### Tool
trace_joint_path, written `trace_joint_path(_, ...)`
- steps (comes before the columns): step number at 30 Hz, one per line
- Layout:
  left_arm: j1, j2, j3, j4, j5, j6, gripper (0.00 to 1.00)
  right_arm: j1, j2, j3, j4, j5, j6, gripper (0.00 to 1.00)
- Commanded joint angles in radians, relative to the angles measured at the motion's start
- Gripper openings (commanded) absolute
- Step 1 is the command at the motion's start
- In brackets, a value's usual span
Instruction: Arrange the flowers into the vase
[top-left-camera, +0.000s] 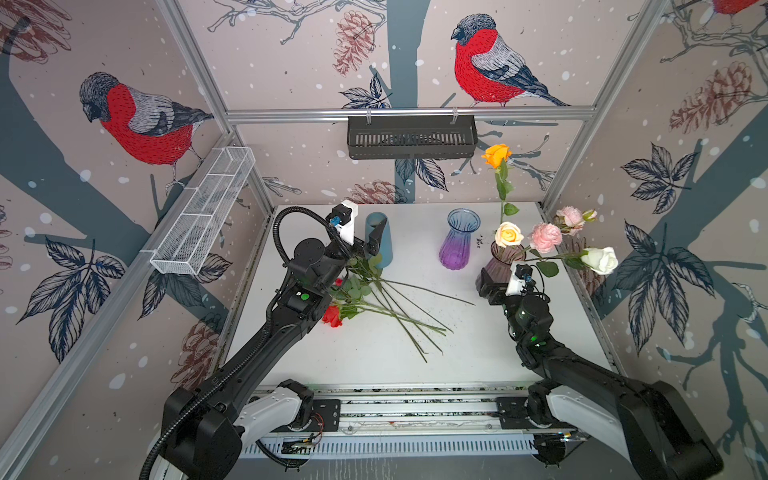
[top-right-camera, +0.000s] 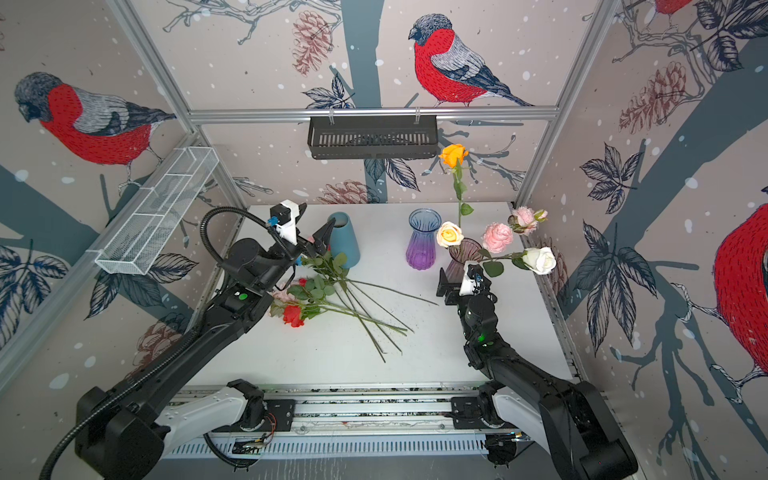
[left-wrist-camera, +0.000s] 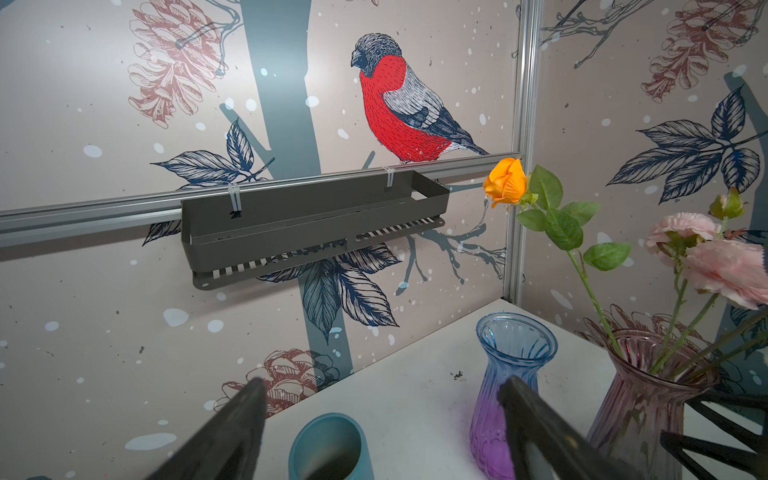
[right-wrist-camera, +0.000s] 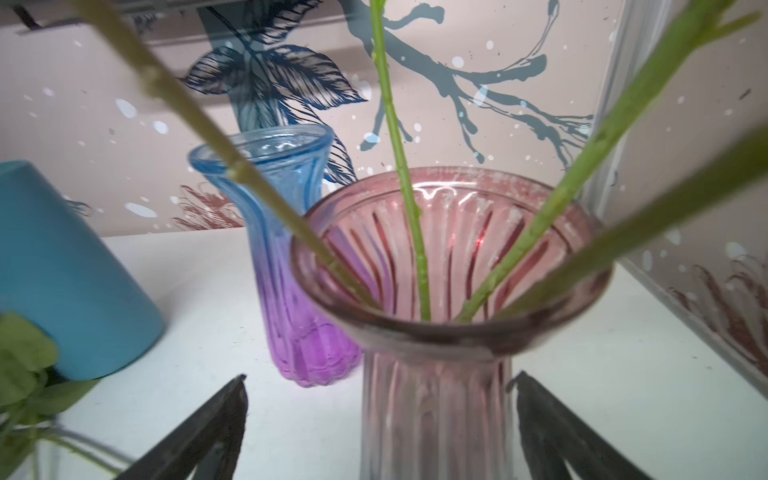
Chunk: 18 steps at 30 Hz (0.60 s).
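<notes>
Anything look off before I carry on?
The white rose sags almost level out of the pink vase, its head far out to the right; the other stems there stand steeper. Nothing spilled or broken.

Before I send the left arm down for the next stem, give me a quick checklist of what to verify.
1. The left gripper open and empty: ok.
2. The loose flowers lie on the table near it: ok; stems cross, so a clean single pick: cannot tell.
3. The teal vase stands close to the left gripper; clearance: cannot tell.
4. The pink vase upright, stems inside: ok.
5. The right gripper open, astride the pink vase; contact: cannot tell.
</notes>
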<state>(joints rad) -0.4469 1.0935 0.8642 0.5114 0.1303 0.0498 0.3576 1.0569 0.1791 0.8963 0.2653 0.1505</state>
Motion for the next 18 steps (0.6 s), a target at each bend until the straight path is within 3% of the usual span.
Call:
trace_joint_path(1,0.003,-0.009,0.001,0.061,0.018,-0.019,0.88,-0.007,0.063,0.028,0.131,0.068,-0.045,0.99)
trace_joint_path(7,0.002,-0.02,0.001,0.065,0.023,-0.026,0.88,-0.057,0.184,0.103,0.157,-0.012,-0.036,0.94)
trace_joint_path(18,0.005,-0.027,0.002,0.067,0.025,-0.027,0.87,-0.123,0.302,0.146,0.249,-0.115,-0.039,0.66)
